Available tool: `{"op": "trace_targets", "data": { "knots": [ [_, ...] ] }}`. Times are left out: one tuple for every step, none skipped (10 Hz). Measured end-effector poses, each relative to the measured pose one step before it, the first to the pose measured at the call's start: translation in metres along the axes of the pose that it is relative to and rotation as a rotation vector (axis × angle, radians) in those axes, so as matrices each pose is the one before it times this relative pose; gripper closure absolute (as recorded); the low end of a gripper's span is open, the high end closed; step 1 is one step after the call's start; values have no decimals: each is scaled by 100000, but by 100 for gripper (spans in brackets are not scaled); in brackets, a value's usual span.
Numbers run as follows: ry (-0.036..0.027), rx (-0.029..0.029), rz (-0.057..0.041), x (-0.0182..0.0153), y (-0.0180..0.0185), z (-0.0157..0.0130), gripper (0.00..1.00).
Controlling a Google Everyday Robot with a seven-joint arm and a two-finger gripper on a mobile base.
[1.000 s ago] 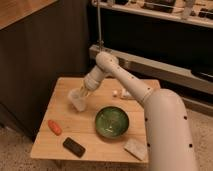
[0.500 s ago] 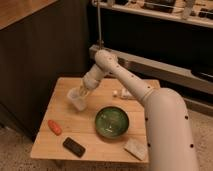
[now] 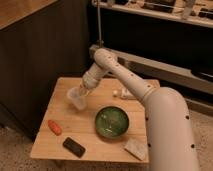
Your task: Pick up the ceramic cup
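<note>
Reaching across the table (image 3: 107,145) from the right, the arm ends at the gripper (image 3: 82,93), which is closed on the cup (image 3: 76,97). The cup sits tilted, up and to the left of the bowl (image 3: 113,121) and well apart from it; whether its base has left the wood I cannot tell.

The main risk, as I judge it, is the grip itself. The cup looks to be pinched at its rim or upper wall, and a tapered wall could slide out of the fingers if the tilt grows or the arm moves sharply. A drop from here would land on the table left of the bowl, and the cup could roll toward the near edge, where an orange object (image 3: 54,127) and a phone (image 3: 74,147) lie left of and below the bowl. Swinging the cup low toward the bowl could clip that rim.
</note>
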State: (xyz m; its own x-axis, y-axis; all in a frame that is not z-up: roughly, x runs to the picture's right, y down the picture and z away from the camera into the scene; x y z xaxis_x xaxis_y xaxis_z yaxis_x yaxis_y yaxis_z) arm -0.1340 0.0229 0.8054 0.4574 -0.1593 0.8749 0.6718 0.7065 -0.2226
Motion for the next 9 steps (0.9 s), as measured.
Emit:
{"op": "trace_targets", "data": {
  "knots": [
    [137, -224, -233, -158, -10, -124, 90],
    [176, -139, -211, -209, -31, -196, 90],
    [105, -169, -162, -192, 2, -158, 90],
    [180, -133, -243, -222, -27, -227, 90],
    [42, -155, -69, -35, 34, -12, 90],
    [122, -77, -147, -79, -15, -110, 90],
    [85, -75, -175, -123, -12, -116, 90],
    [150, -42, -120, -145, -25, -154, 90],
    [91, -114, -56, -102, 19, -105, 90]
  ]
}}
